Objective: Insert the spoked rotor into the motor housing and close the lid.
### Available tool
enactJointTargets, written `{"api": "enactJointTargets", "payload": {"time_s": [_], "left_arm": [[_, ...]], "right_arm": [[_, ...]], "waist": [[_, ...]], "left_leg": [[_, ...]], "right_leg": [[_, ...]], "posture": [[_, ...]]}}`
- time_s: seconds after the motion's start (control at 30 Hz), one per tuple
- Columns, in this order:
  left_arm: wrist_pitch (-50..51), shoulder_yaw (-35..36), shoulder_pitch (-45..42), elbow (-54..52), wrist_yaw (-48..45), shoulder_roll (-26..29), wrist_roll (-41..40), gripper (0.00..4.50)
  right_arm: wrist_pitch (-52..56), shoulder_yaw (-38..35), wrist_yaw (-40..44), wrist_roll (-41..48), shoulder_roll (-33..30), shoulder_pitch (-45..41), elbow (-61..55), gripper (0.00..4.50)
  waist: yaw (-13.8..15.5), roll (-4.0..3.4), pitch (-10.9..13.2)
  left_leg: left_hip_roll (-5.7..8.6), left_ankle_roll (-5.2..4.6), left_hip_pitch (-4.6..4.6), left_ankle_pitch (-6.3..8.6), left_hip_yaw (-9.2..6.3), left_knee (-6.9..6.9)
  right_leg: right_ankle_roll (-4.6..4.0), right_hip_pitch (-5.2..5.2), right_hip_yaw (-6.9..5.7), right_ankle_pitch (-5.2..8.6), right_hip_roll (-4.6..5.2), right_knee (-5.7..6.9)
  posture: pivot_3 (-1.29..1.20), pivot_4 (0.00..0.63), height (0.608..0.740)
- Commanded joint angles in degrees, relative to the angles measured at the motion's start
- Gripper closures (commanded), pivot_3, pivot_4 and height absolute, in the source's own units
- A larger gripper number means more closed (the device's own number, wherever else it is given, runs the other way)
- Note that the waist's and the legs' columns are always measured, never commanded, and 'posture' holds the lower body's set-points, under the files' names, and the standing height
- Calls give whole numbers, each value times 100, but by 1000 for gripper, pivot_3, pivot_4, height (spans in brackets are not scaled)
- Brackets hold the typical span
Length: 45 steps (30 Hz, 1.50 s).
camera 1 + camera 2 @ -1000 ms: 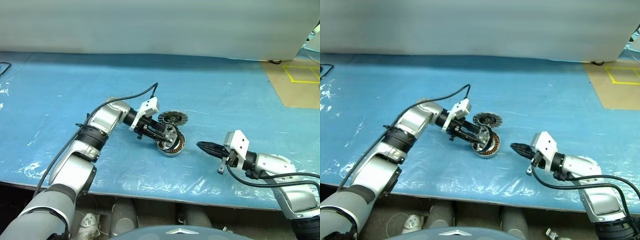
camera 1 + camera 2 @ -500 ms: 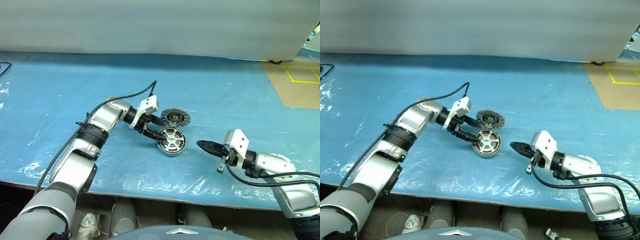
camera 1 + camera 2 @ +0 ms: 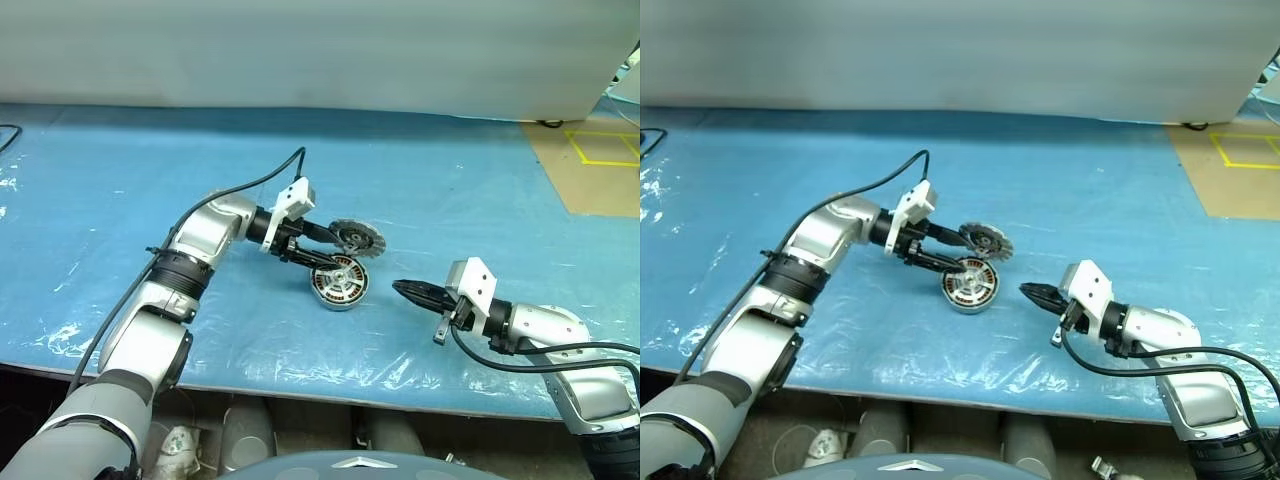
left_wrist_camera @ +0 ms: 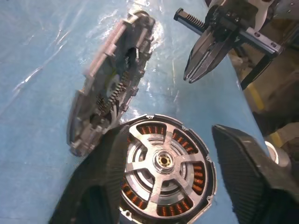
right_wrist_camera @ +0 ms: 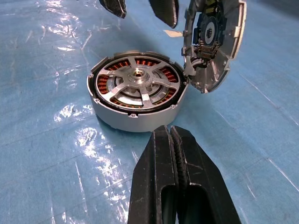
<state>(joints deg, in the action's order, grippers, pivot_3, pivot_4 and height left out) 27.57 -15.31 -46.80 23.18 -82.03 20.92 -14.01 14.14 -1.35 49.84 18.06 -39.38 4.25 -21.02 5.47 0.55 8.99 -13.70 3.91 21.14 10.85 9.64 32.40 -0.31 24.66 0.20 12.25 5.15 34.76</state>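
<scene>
My left fingers (image 4: pixel 93 186) stand apart over the motor housing (image 5: pixel 138 95), grasping nothing, the spoked rotor (image 4: pixel 163 163) already seated inside it on the worktop (image 3: pixel 120 200); the lid (image 5: pixel 212 44) stands tilted on edge against the housing's rim. A careless nudge could topple or roll it away, or drop it crooked; my right fingers (image 5: pixel 173 154) are clenched empty nearby.

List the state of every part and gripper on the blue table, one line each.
spoked rotor: seated inside the housing, spokes up.
motor housing: flat on the table, uncovered.
lid: tilted on edge beside the housing, leaning at its rim, not closed.
left gripper: open, fingers on either side of the housing, not clamped.
right gripper: shut, empty, pointing at the housing.
</scene>
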Motion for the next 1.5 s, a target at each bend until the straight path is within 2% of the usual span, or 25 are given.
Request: {"api": "enactJointTargets", "payload": {"time_s": [0.03,0.2,0.5,0.8,1.13,1.37,1.5], "left_arm": [[165,202,257,-561,123,93,-250,2732],[-325,271,723,-878,744,-56,-130,4475],[-591,-20,1086,-1103,1394,-494,29,4475],[-1156,-558,1312,-692,1725,-369,805,4475],[-1094,-408,1363,-816,1741,-447,560,4475],[-977,201,1286,-1058,1371,-410,-257,4475],[-586,525,1135,-1109,1077,-104,-664,4475]], "right_arm": [[-82,-17,-13,4,25,-71,-72,4500],[-115,0,9,-22,45,-109,-21,4500],[-140,26,33,-40,66,-181,50,4500],[-130,-19,-12,-35,71,-130,-15,4500],[-126,36,-28,-76,119,-283,58,4500],[-109,14,14,-10,175,-303,72,4500],[-92,-11,18,4,172,-229,20,4500]], "waist": [[3,0,0],[4,0,0],[1,-1,0],[-2,-2,-1],[-5,-5,-3],[-4,-4,-2],[-11,-5,-2]], "left_leg": [[0,0,2,0,0,0],[0,0,2,0,0,1],[-1,-2,2,1,0,1],[0,-2,0,1,0,0],[0,-3,-7,2,0,1],[0,-2,-1,2,0,0],[-1,-2,-3,2,1,0]], "right_leg": [[0,0,-1,0,0,0],[0,0,-2,0,1,-1],[0,0,-1,0,1,-1],[2,0,-1,1,0,-3],[2,-7,1,1,1,-1],[2,-1,0,1,1,-2],[2,0,0,1,0,-1]], "posture": [[0,150,740],[0,150,740],[0,150,740],[0,150,740],[0,150,740],[0,150,740],[0,150,740]]}}
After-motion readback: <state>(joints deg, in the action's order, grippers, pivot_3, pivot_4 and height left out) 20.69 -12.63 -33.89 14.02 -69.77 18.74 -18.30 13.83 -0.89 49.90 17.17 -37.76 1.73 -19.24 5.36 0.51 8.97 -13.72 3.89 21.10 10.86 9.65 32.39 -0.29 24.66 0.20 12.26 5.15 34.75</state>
